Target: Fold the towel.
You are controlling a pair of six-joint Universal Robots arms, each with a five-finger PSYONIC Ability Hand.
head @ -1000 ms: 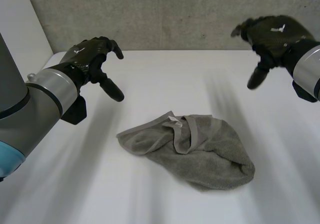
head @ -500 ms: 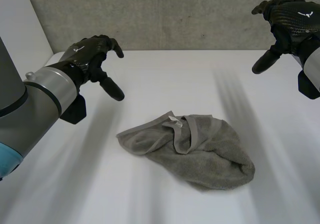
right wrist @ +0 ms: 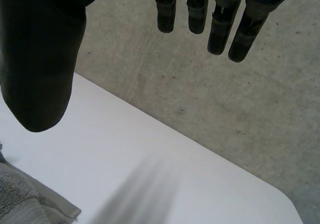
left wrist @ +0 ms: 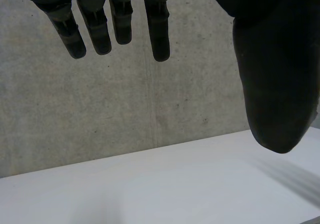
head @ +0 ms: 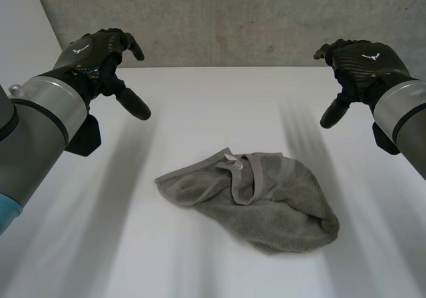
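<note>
On the white tabletop (head: 219, 105), about midway between the two arms in the head view, the grey towel (head: 273, 208) lies unfolded in a crumpled, rounded heap. Its paler hem (head: 256, 178) loops across the upper layers, and a small white tag (head: 231, 159) sticks up at the heap's far edge. One flap tapers to a point towards the robot's left side. The bulkier, rounded end sits nearer the robot's right.

The left hand (head: 90, 52) hovers above the far left part of the tabletop, well apart from the towel. It is wide open and holds nothing. In the left wrist view its fingers (left wrist: 102, 31) hang straight and slightly spread, with the thumb (left wrist: 275, 84) set well away from them. Past them are bare tabletop and the grey concrete wall (head: 233, 18).

The right hand (head: 365, 62) hovers over the far right part of the tabletop, at about the same height as the left and likewise clear of the towel. It too is spread open and empty. In the right wrist view its fingers (right wrist: 220, 31) point straight down, and the thumb (right wrist: 40, 64) stands far off from them. A hemmed corner of the towel lies on the tabletop below the thumb in that view, not touching the hand.

Neither hand touches the cloth or the tabletop. Both palms face down and slightly inward, towards the towel between them.
</note>
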